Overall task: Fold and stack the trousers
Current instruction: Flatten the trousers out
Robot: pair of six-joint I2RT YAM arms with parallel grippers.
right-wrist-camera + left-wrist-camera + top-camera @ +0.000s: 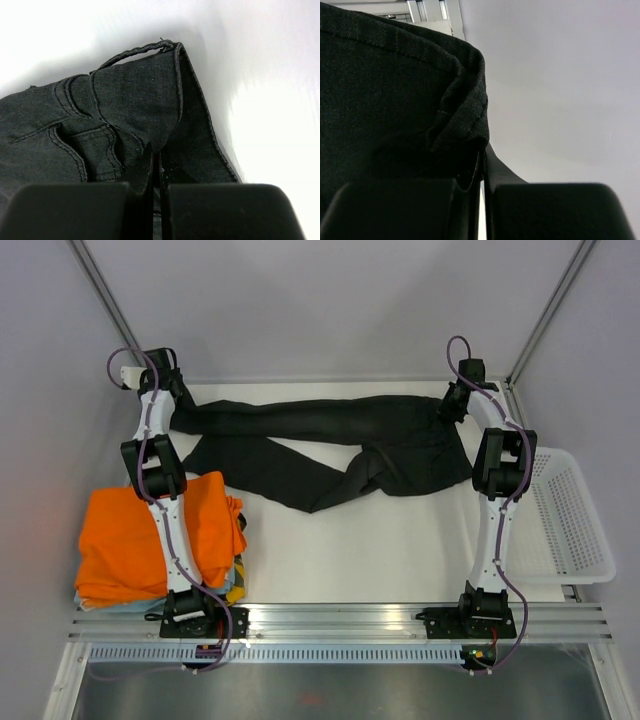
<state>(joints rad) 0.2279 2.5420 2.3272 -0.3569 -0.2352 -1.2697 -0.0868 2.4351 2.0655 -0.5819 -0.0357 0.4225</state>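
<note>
Beyond the orange garment at near left, the trousers lie across the far table, long axis left to right. The left gripper pinches a leg end, and the right gripper pinches the waist corner.

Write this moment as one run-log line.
left gripper: shut on trousers, leg end | right gripper: shut on trousers, waist | trousers: partly on table, legs splayed | orange garment: near left

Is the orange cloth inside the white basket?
No, the orange cloth lies folded beside the left arm, on the opposite side of the table from the white basket.
</note>
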